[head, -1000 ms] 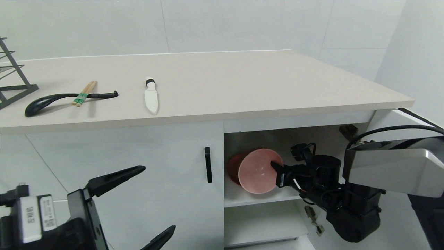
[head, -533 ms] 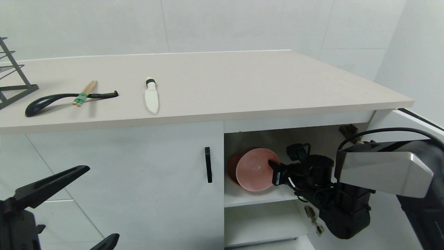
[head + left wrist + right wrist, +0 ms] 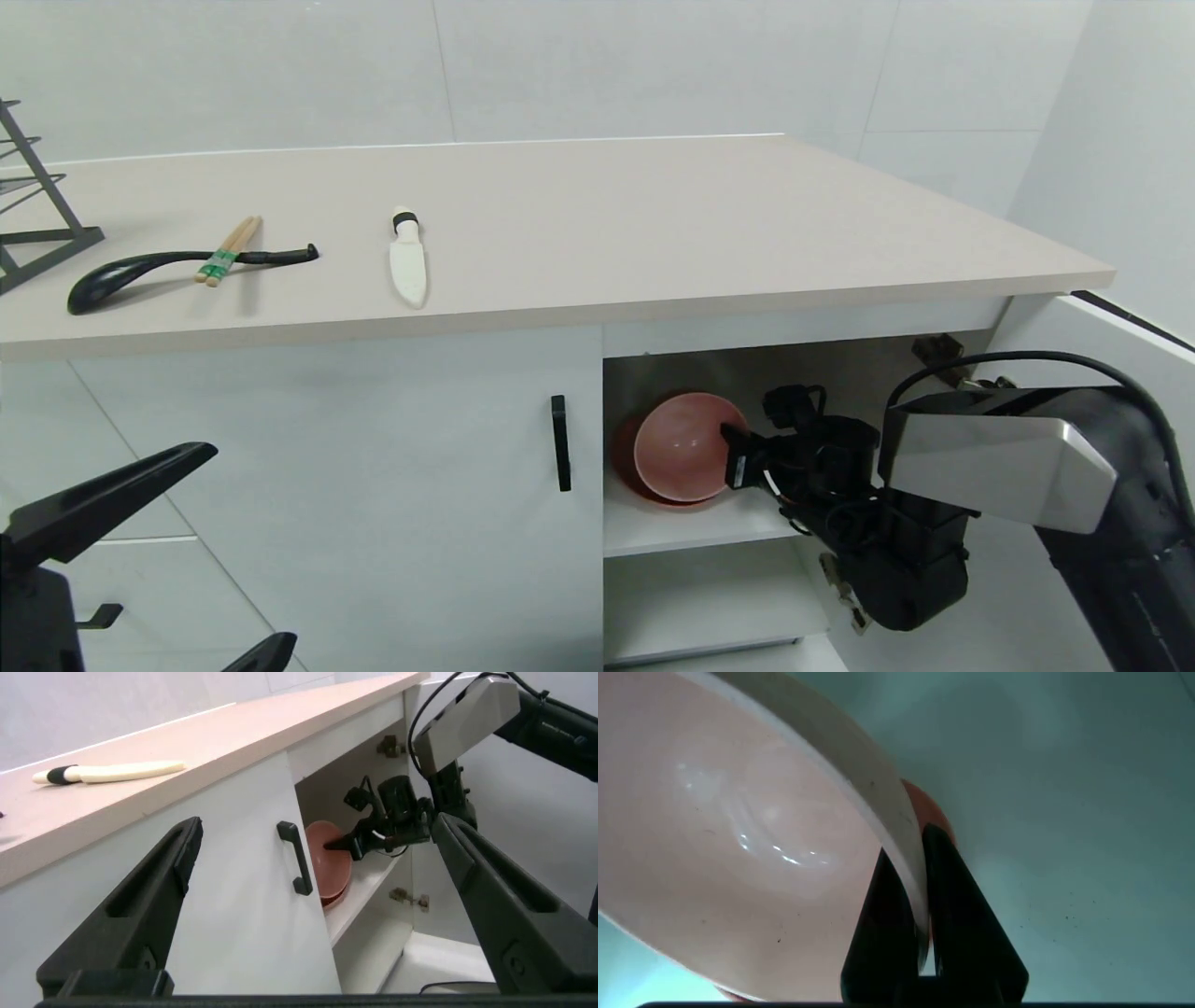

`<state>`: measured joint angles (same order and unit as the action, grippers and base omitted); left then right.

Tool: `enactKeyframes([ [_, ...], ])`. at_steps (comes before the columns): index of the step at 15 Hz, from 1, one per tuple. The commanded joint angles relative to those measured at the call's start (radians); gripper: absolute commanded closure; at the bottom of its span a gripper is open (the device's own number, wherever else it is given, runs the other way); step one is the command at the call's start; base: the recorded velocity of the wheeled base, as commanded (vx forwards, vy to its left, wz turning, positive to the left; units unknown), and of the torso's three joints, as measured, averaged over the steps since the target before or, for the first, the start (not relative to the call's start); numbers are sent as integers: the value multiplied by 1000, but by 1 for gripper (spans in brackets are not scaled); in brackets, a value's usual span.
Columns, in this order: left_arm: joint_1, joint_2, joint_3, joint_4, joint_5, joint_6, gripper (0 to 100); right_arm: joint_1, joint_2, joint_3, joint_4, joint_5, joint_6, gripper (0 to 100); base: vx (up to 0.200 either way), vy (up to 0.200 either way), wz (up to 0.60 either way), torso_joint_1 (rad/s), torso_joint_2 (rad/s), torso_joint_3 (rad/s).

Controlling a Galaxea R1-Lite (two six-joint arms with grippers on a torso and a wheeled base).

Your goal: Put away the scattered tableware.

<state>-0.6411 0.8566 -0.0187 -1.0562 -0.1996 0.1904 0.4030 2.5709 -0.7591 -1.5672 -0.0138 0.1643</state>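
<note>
A pink bowl hangs tilted inside the open cabinet, just above the upper shelf. My right gripper is shut on its rim, and the right wrist view shows the rim pinched between the black fingers. Behind it, a darker red bowl rests on the same shelf. On the countertop lie a black spoon, chopsticks and a white knife. Low at the left, in front of the closed door, my left gripper is open and empty.
A black wire rack stands at the counter's far left. The closed cabinet door has a black handle. The right door is swung open beside my right arm. A lower shelf sits below the bowls.
My right gripper has carried the pink bowl deeper into the cabinet, over the red bowl. My left arm has moved up and to the left.
</note>
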Motion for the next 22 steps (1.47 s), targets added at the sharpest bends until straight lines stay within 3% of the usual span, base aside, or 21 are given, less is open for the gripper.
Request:
enactKeyframes([
  [1,0,4,0,-1,0,0,0,2,11,-6,0,0,0,100,0,0,0,0,0,0],
  [2,0,4,0,-1,0,0,0,2,11,0,-2,0,0,0,0,0,0,0,0,0],
  [9,0,4,3,2,0,0,0,16,6,-23,-4,-8,-2,0,0,0,0,0,0,0],
  [12,0,4,3,2,0,0,0,37,-75,17,-4,-60,-2,0,0,0,0,0,0,0],
  [16,0,4,3,1,0,-17,0,168,-228,282,-4,-95,1,0,0,0,0,0,0,0],
  [22,0,2,3,2,0,-19,0,252,-393,524,-4,-97,9,0,0,0,0,0,0,0],
])
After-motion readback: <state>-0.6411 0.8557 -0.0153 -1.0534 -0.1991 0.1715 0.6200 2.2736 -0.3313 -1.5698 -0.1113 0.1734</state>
